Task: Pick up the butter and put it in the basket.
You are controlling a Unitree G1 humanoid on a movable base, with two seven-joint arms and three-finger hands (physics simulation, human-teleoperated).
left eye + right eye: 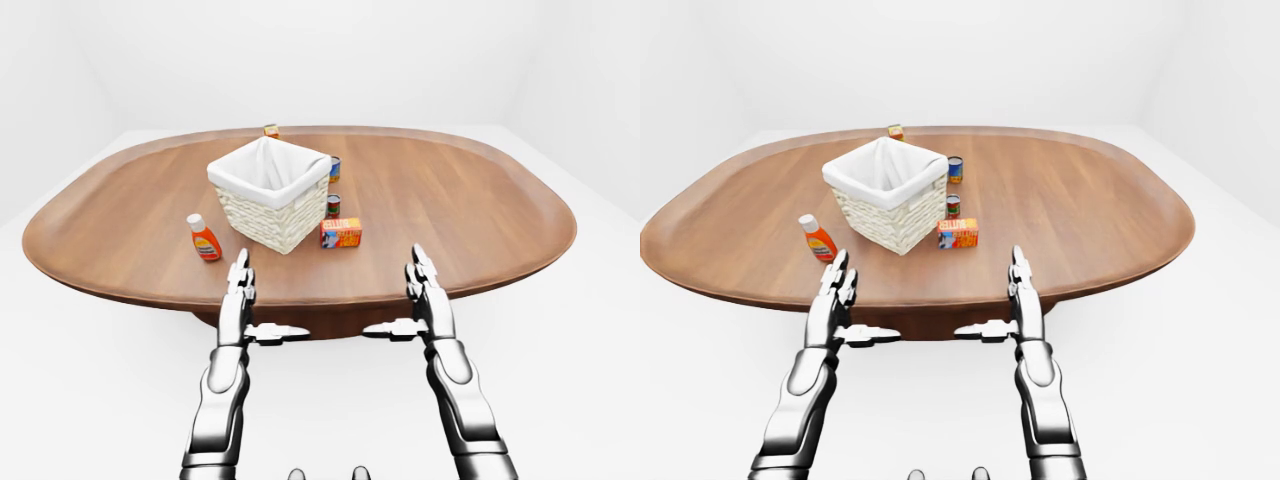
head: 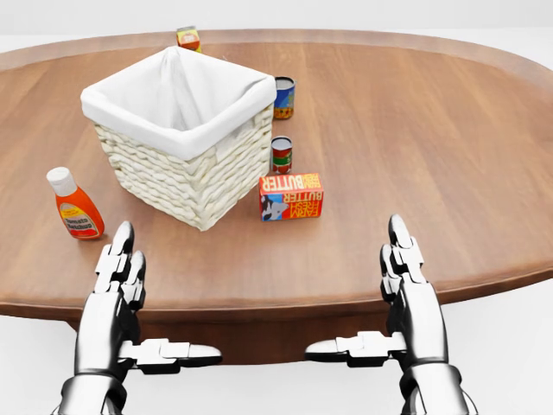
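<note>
Butter (image 2: 291,196) just right of basket (image 2: 177,164)

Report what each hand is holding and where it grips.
Nothing is held. The left hand and right hand are both open, short of the butter on the table.

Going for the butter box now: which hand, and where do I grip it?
Probably the right hand, which is open and nearer. The butter box lies on its long side, just right of the basket in the head view, with a small can close beyond it. Come from above and pinch across the short depth, near face to far face, at mid-length.
</note>
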